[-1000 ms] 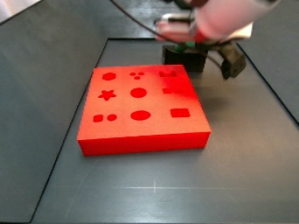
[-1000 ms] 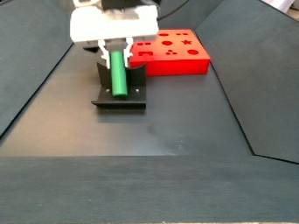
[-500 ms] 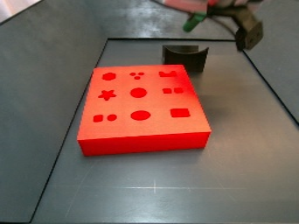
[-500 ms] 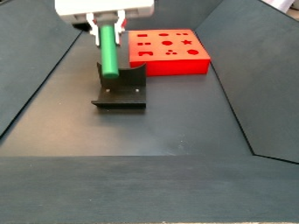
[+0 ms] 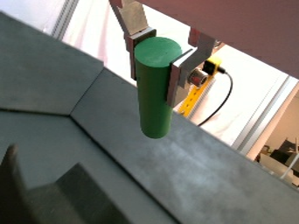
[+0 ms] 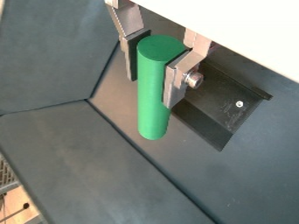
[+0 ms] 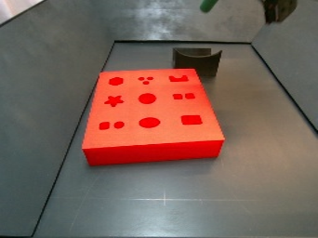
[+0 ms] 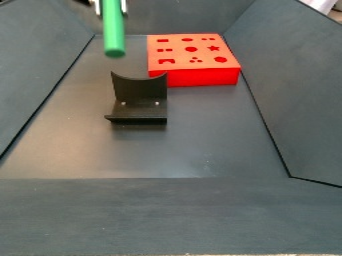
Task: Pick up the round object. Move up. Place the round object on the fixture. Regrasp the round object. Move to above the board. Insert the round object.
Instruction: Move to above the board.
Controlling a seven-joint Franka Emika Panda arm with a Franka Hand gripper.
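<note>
The round object is a smooth green peg [image 5: 156, 87], hanging upright with my gripper [image 5: 160, 48] shut on its upper end. Both wrist views show the silver fingers pressed against its sides, the peg [image 6: 156, 92] and gripper [image 6: 158, 44] seen from another angle. In a side view the peg [image 8: 115, 27] hangs well above the dark fixture [image 8: 138, 98], and its top runs out of the picture. The fixture [image 7: 198, 60] stands empty behind the red board [image 7: 149, 116]. Only the peg's green tip [image 7: 209, 5] and a dark part of the gripper show at that view's top edge.
The red board [image 8: 194, 58] lies beside the fixture on a dark grey floor with sloping side walls [image 8: 40, 90]. The fixture [image 6: 228, 109] shows below and behind the peg in a wrist view. A yellow part and a cable [image 5: 198, 87] lie beyond the wall.
My gripper has risen with the peg in it, from the fixture's notch to high above it, and has mostly left the top of both side views.
</note>
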